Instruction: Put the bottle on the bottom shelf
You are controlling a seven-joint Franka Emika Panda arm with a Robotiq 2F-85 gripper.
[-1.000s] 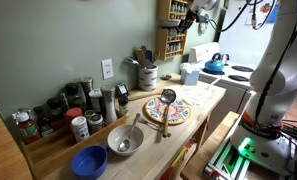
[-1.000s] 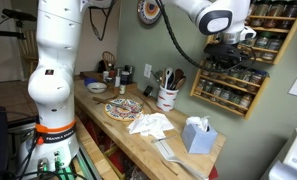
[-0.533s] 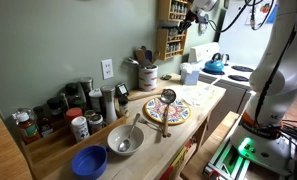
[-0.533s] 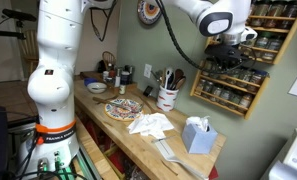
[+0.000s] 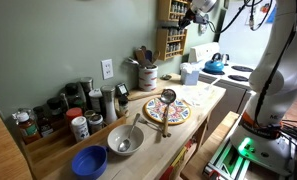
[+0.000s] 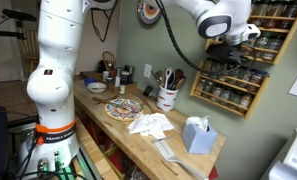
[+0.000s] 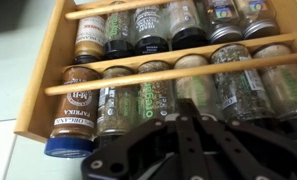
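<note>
The wooden spice rack (image 6: 238, 75) hangs on the wall, and its bottom shelf (image 6: 228, 97) is lined with small jars. It also shows at the far end of the counter (image 5: 171, 38). My gripper (image 6: 228, 50) is up in front of the rack's middle tiers. In the wrist view the gripper (image 7: 185, 105) is shut, fingers pressed together with nothing between them, just before a row of jars. A paprika jar (image 7: 73, 112) with a blue cap stands at the row's end. I cannot tell the bottle apart from the other jars.
On the counter stand a utensil crock (image 6: 167, 97), a patterned plate (image 6: 123, 108), crumpled cloth (image 6: 151, 124) and a tissue box (image 6: 197, 133). Elsewhere along it are a blue bowl (image 5: 89, 161), a white bowl (image 5: 125, 140) and several jars (image 5: 73, 110). A stove with a kettle (image 5: 215, 65) is beyond.
The jaws have closed from partly open to fully shut, with nothing caught between them. The arm has hardly moved in front of the rack.
</note>
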